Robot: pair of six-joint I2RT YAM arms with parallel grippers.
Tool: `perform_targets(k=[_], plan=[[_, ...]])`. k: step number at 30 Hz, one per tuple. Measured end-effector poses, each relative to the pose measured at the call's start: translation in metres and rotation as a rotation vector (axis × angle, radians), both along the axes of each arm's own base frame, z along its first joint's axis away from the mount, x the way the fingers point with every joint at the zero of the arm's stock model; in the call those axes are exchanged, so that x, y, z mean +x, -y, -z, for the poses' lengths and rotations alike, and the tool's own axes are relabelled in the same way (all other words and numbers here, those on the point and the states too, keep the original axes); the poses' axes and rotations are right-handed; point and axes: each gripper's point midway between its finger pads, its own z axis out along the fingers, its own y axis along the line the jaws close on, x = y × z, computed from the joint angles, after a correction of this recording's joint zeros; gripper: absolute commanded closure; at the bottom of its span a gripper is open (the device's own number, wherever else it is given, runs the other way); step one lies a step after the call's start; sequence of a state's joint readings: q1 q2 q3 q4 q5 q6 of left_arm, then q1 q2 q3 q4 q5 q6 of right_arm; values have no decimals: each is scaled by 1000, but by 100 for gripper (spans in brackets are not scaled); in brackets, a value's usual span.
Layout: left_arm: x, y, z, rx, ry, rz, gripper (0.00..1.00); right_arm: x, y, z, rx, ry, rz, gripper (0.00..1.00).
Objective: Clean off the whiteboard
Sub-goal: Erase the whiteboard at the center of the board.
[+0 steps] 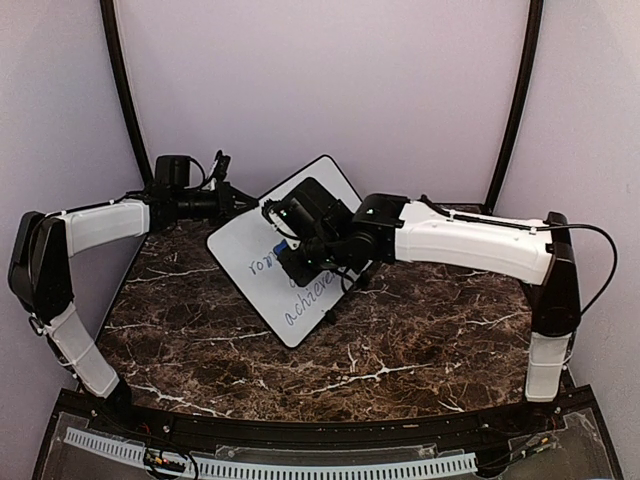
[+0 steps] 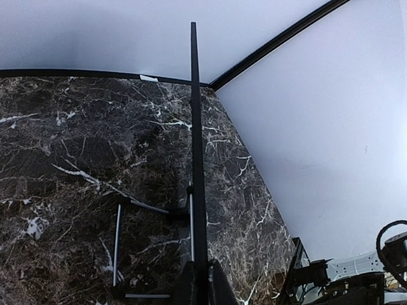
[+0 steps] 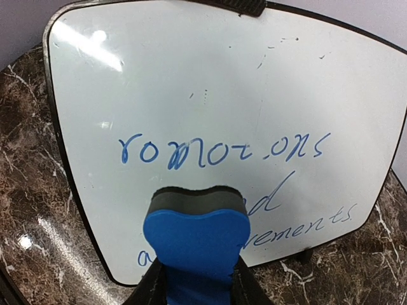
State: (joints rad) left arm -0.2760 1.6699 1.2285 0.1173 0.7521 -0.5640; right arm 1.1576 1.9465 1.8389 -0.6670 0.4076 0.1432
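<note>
Nearest in the top view stand the bases of the two arms, one at each near corner of the single dark marble table (image 1: 400,330). Each arm carries one gripper, so two in all.

Further in, the right gripper (image 1: 292,258) reaches to the table's middle and pinches the one blue eraser (image 1: 281,247). In the right wrist view the right gripper (image 3: 198,287) clamps the lower part of the eraser (image 3: 194,235) between its two black fingers, with the grey felt layer turned toward the board. The eraser is at the board's face, over the lower lines of writing. Whether the felt presses on the surface cannot be told.

The one whiteboard (image 1: 245,262) stands tilted on the table, just behind the middle, on a thin wire stand (image 2: 152,208). It is white with rounded corners and a thin black frame. In the right wrist view the whiteboard (image 3: 210,95) bears three lines of blue handwriting on its lower half. The top line is in full view; the two below it are partly hidden by the eraser. The upper half is bare, with a few faint specks.

Farthest back, the left gripper (image 1: 238,200) comes in from the left. In the left wrist view the left gripper (image 2: 203,284) is pressed together on the thin edge of the whiteboard (image 2: 194,127), seen edge-on.
</note>
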Motion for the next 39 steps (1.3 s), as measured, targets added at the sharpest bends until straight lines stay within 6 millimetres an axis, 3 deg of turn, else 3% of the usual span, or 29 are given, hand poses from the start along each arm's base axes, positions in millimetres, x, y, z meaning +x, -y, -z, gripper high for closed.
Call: perform_targets(k=[5, 12, 18, 25, 29, 39], plan=[[-10, 27, -3, 40, 40, 31, 100, -9, -6, 1, 43, -43, -19, 69], [-36, 68, -2, 101, 93, 121, 100, -30, 1, 14, 55, -113, -38, 69], [-40, 71, -1, 135, 114, 121, 100, -45, -5, 16, 44, -123, -48, 69], [-42, 72, -2, 149, 123, 115, 100, -55, -42, 11, 43, -97, -67, 69], [-42, 72, -2, 149, 123, 115, 100, -58, -44, 32, -9, -116, -59, 69], [-42, 72, -2, 153, 132, 118, 100, -66, -20, 81, -126, -174, -32, 69]])
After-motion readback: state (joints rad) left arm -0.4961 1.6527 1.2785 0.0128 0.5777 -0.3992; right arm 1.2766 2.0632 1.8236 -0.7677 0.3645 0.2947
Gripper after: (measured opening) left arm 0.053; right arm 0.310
